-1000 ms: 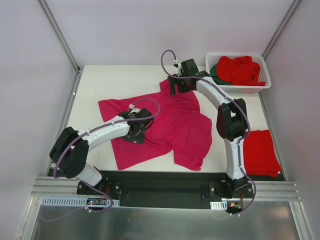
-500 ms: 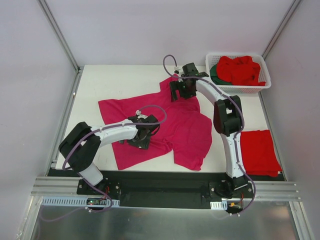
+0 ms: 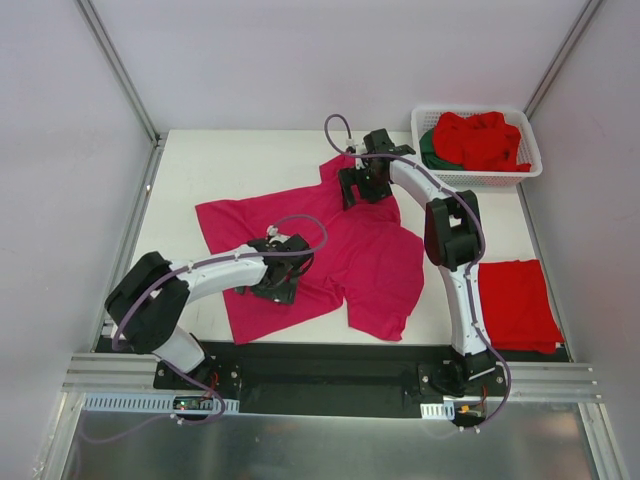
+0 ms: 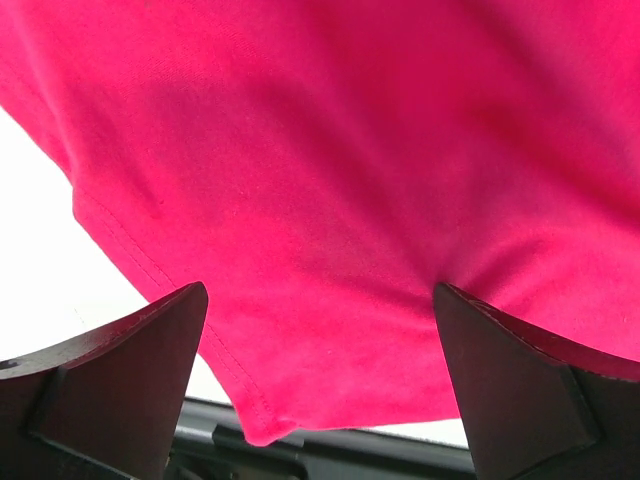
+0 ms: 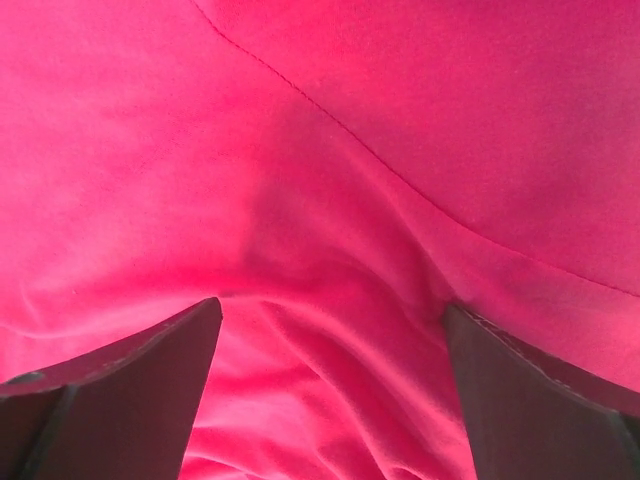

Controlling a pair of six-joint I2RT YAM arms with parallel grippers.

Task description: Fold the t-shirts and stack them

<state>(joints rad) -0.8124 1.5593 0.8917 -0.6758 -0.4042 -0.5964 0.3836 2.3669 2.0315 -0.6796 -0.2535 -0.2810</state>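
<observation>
**A:** Where is the magenta t-shirt?

**B:** It lies spread out, front down or up I cannot tell, across the middle of the white table. One sleeve points far-left and the body runs toward the near right, with some rumpling along its near edge.

**A:** And the left gripper?

**B:** It sits low over the near-left part of that shirt with its jaws spread wide. From the left wrist, the stitched hem and a corner of the cloth lie between the jaws, and the fabric puckers just at the right-hand tip. Nothing is pinched between them.

**A:** The right gripper?

**B:** It is at the far end of the same shirt, up by the shoulder area, and its jaws are just as wide. From its wrist, a seam crosses the cloth beyond the tips and soft folds gather between them. It has closed on nothing, and whether the tips press the fabric I cannot tell.

**A:** Other shirts?

**B:** A folded red t-shirt lies flat at the near right, well apart from the magenta one. In the white slotted basket at the far right, crumpled red t-shirts lie piled beside a dark green t-shirt.
</observation>
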